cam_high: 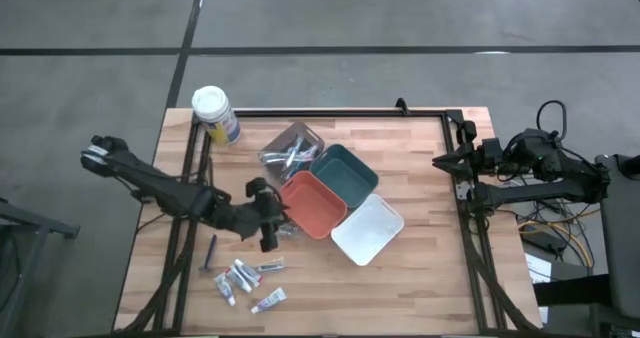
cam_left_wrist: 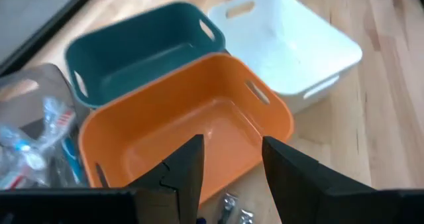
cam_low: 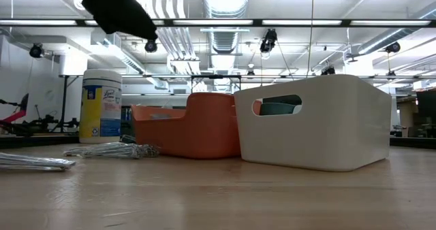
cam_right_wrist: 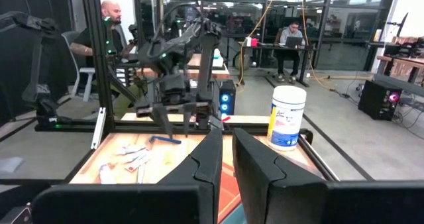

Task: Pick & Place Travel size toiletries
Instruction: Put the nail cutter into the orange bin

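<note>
Your left gripper (cam_high: 272, 230) hangs above the table just beside the near edge of the orange tray (cam_high: 312, 204), fingers spread with nothing visible between them in the left wrist view. Small silvery items (cam_left_wrist: 232, 211) lie on the wood right under it, touching or nearly touching the tray wall.

Remaining toiletries: a cluster of small tubes (cam_high: 243, 280) near the front-left of the table, a slim blue-handled piece (cam_high: 210, 252) beside them, more in the clear grey bin behind the orange tray.

Risks:
1. The items under the gripper sit tight to the orange wall. Come down there and 1 finger may land on the rim or shove the tray into the teal tray (cam_high: 345, 172) and the white tray (cam_high: 367, 229).
2. The tubes lie close together. Closing on them could catch 2 at once or flick a neighbour away.
3. Thin flat pieces on wood may slip out of the pinch if you close too high.
4. The wipes canister (cam_high: 215, 114) is well apart, low risk.

Right gripper (cam_right_wrist: 225, 159) is parked just inside the right edge of the table, fingers nearly pressed together, empty.
</note>
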`<state>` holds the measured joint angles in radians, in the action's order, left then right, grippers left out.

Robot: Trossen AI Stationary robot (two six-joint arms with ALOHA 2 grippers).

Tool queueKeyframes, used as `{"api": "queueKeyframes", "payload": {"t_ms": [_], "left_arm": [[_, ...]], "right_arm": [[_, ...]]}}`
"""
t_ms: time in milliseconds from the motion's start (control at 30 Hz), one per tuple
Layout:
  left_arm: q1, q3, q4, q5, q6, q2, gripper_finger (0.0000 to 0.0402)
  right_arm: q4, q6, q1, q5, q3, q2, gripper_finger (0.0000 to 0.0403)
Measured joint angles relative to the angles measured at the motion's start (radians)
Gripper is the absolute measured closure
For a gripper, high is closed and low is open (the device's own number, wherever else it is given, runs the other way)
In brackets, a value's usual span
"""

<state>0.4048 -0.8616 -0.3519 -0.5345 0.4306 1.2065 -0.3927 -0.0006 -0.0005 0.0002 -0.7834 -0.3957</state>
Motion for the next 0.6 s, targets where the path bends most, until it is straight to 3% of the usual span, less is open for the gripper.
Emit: {"api": "queueKeyframes", "payload": {"t_ms": [233, 600], "left_arm": [[0.022, 0.000, -0.001, 0.011, 0.057, 0.074, 0.0243], [0.064, 0.000, 0.000, 0.243, 0.106, 0.105, 0.0243]], "right_arm": [[0.000, -0.002, 0.000, 0.000, 0.000, 0.000, 0.0369], [0.000, 0.000, 0.000, 0.000, 0.000, 0.000, 0.0369]]}}
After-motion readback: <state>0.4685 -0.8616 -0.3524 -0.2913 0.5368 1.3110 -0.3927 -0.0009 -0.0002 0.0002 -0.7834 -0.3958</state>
